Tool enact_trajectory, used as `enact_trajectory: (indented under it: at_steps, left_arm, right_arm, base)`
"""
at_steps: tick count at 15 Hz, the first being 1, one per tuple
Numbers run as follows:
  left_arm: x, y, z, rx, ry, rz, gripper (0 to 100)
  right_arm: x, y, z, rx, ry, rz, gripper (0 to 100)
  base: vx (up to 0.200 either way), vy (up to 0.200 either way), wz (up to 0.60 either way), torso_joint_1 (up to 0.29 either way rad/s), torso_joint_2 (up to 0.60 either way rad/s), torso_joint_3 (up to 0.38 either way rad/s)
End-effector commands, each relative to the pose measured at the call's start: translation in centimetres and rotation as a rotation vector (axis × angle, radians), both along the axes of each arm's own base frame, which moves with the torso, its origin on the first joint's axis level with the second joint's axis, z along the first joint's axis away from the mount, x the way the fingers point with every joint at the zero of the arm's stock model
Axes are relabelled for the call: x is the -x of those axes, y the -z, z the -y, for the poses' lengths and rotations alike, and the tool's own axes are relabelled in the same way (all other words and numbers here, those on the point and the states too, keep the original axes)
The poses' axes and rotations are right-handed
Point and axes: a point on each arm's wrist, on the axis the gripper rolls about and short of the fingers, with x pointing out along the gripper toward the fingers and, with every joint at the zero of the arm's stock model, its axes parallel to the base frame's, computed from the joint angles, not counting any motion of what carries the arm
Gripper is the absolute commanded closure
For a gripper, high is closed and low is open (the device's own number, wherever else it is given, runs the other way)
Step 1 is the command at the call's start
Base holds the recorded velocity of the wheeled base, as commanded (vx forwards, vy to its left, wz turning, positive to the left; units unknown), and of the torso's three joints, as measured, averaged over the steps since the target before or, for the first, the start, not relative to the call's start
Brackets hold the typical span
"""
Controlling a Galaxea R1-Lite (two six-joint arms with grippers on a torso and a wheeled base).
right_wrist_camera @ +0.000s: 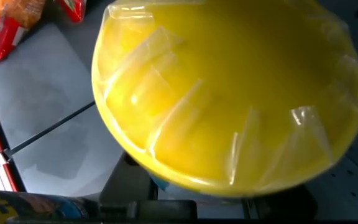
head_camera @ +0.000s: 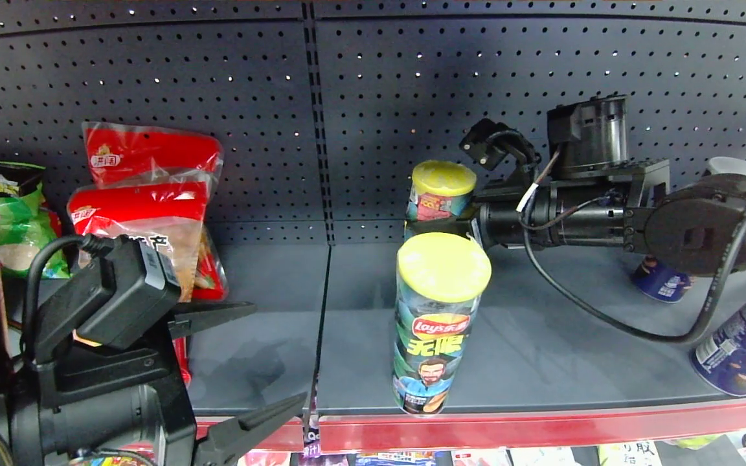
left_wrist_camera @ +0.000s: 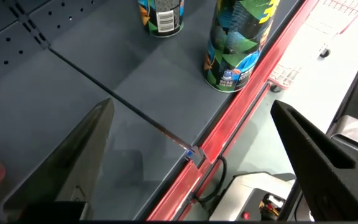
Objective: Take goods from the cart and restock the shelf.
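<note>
Several snack bags stand at the left end of the shelf point(head_camera: 541, 349): a green bag point(head_camera: 13, 226) at the far edge, then red bags point(head_camera: 146, 200) leaning against the perforated back panel point(head_camera: 256, 129). My left gripper point(head_camera: 279, 353) hovers just in front of those red bags at the shelf's front lip, its two black fingers spread wide with nothing between them. Right of the seam in the shelf board, a front can point(head_camera: 438, 323) with a yellow lid stands upright near the red edge strip, free of both my grippers. Directly behind it, close to the back panel, a rear can point(head_camera: 441, 188) with the same yellow lid stands upright, and my right gripper point(head_camera: 441, 228), reaching in from the right, is pinched around its body below the lid. Farther right, under my right arm, a back blue can point(head_camera: 661, 281) stands on the shelf, and a near blue can point(head_camera: 745, 343) sits at the front right edge.
</note>
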Motion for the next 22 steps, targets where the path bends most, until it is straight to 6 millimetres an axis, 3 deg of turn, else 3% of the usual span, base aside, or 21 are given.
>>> enact_trajectory:
  at_steps: [1,5,6,12,18,22]
  left_arm:
    - [0.0,0.0,0.0,0.002,0.0,0.001,0]
    - [0.0,0.0,0.0,-0.001,0.001,0.0,0]
    - [0.0,0.0,0.0,0.0,0.0,-0.001,0]
    - [-0.2,0.3,0.2,-0.01,0.002,-0.012,0]
    - [-2.6,0.8,1.9,-0.048,-0.016,-0.045,0]
    - [-4.3,2.0,3.4,-0.096,-0.037,-0.081,0]
  right_arm:
    - [0.0,0.1,-0.1,0.001,-0.002,-0.003,100]
    - [0.1,0.3,0.0,0.006,-0.003,-0.008,100]
    - [0.1,0.3,0.0,0.005,-0.002,-0.01,0]
    - [2.0,-0.3,1.2,0.008,0.026,-0.007,0]
    - [8.7,-0.5,5.7,0.006,0.118,-0.026,0]
    - [15.3,-0.1,9.3,-0.033,0.128,0.001,0]
  base:
    - [0.0,0.0,0.0,0.0,0.0,0.0]
    - [0.0,0.0,0.0,0.0,0.0,0.0]
    - [0.0,0.0,0.0,0.0,0.0,0.0]
    - [0.0,0.0,0.0,0.0,0.0,0.0]
    - [0.0,0.0,0.0,0.0,0.0,0.0]
    - [0.0,0.0,0.0,0.0,0.0,0.0]
